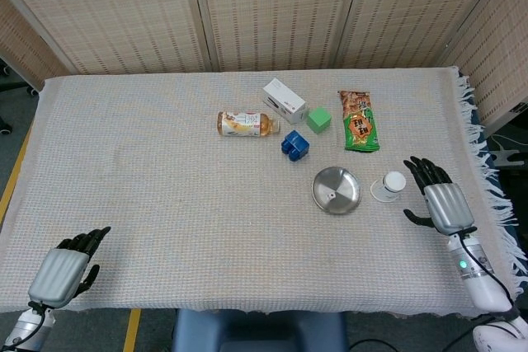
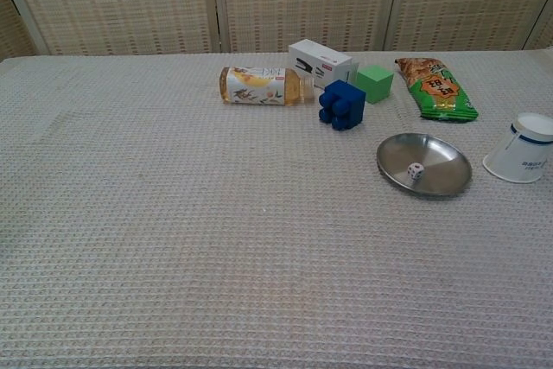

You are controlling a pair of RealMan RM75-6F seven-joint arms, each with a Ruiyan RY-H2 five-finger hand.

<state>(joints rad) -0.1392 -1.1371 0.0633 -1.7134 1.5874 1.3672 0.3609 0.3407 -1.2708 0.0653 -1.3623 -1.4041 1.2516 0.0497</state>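
Observation:
A white paper cup (image 1: 389,185) (image 2: 524,148) stands upside down on the cloth, just right of a round steel plate (image 1: 336,190) (image 2: 441,170). A small white die (image 2: 416,171) lies in that plate. My right hand (image 1: 440,199) hovers a short way right of the cup, fingers spread, holding nothing; the chest view does not show it. My left hand (image 1: 64,268) hovers over the table's near left edge, fingers apart and empty, far from every object.
Behind the plate lie a blue block (image 1: 294,144), a green cube (image 1: 319,119), a white box (image 1: 285,100), a tea bottle on its side (image 1: 244,124) and a green snack bag (image 1: 359,120). A fringed cloth edge (image 1: 483,171) runs along the right.

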